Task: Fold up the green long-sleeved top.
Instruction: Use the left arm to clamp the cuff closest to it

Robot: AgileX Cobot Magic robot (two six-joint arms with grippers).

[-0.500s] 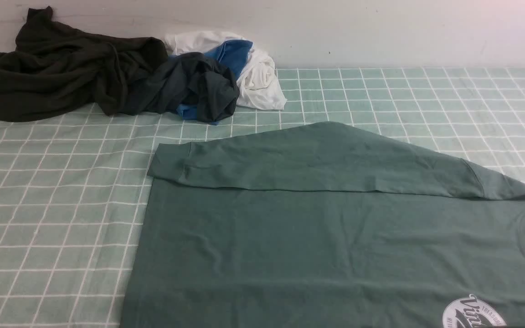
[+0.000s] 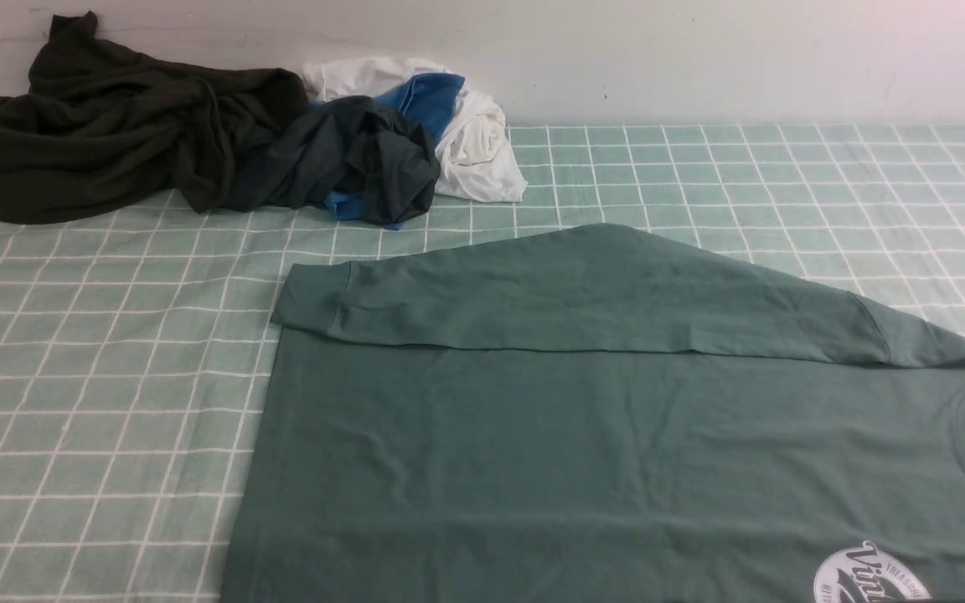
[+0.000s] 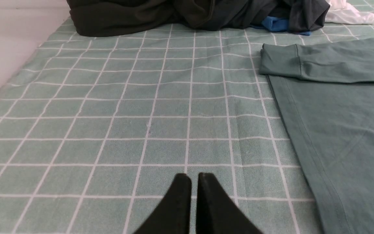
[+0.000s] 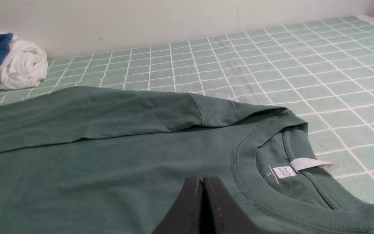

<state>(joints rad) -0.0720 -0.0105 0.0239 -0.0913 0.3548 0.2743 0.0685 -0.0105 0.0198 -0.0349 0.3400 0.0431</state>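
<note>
The far sleeve [image 2: 600,293] lies folded over the green top [image 2: 482,435]; both robots' fingers are closed, empty. Probably next: fold the near side inward.

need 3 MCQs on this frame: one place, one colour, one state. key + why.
1. Where is the crumpled olive-black cloth garment?
A) near edge B) far left C) far right

2. What colour are the tablecloth's grid lines?
A) white B) red C) yellow

3. How does the green jersey top's far sleeve lie?
A) hanging off the table B) stretched away from the body C) folded across the body

1 B: the olive-black cloth garment lies by the wall, on the robot's left.
2 A: pale lines cross the green checked tablecloth.
3 C: the far sleeve of the green jersey top runs along its body, cuff near the hem.
</note>
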